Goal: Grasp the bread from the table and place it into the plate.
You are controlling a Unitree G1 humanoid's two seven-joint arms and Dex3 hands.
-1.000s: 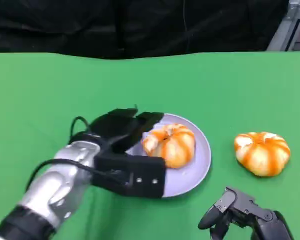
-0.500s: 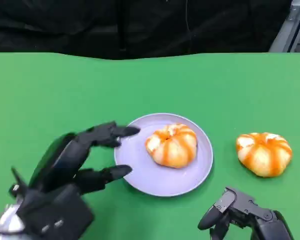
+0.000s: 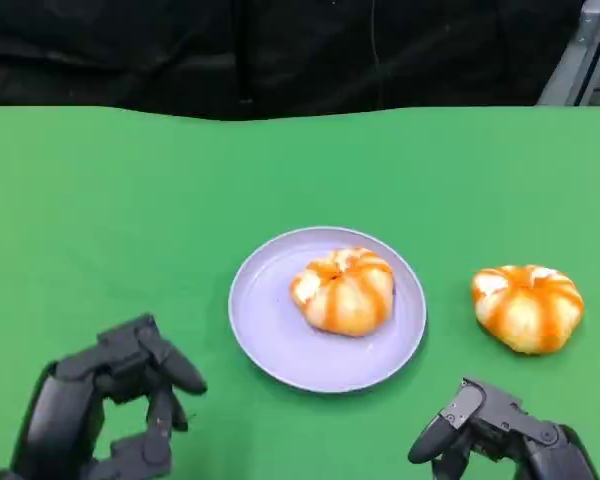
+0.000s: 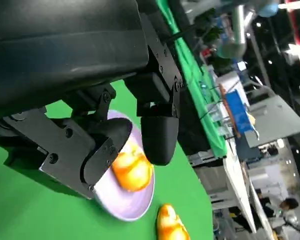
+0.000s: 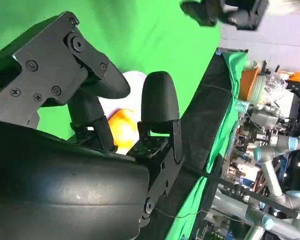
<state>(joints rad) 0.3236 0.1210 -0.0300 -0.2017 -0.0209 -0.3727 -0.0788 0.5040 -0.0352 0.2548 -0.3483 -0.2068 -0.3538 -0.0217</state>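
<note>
Head view, plate: you've got the lavender plate (image 3: 280,335) sitting centre frame on the green table (image 3: 130,200), and a bread (image 3: 343,290) is lying on it, right of the plate's middle
Head view, second bread: over at the right of the frame you see another bread (image 3: 526,306) on the cloth, well apart from the plate
Head view, left hand: your left hand (image 3: 110,405) sits in the lower left corner, fingers nearly closed and empty, off the plate's rim
Head view, right hand: your right hand (image 3: 495,435) is at the lower right edge, below the second bread, touching nothing; fingers loosely bent, and you can't tell from here how wide they are
Left wrist view: the left hand's black fingers (image 4: 157,135) stand slightly parted with nothing between them; beyond them the plate (image 4: 125,207) carries the bread (image 4: 132,170), and the second bread (image 4: 170,225) shows near the lower edge of the frame
Right wrist view: the right hand's fingers (image 5: 157,105) are apart, nothing gripped; past them, mid-frame, an orange bread (image 5: 122,125) peeks through, with a pale surface behind it that could be the plate
</note>
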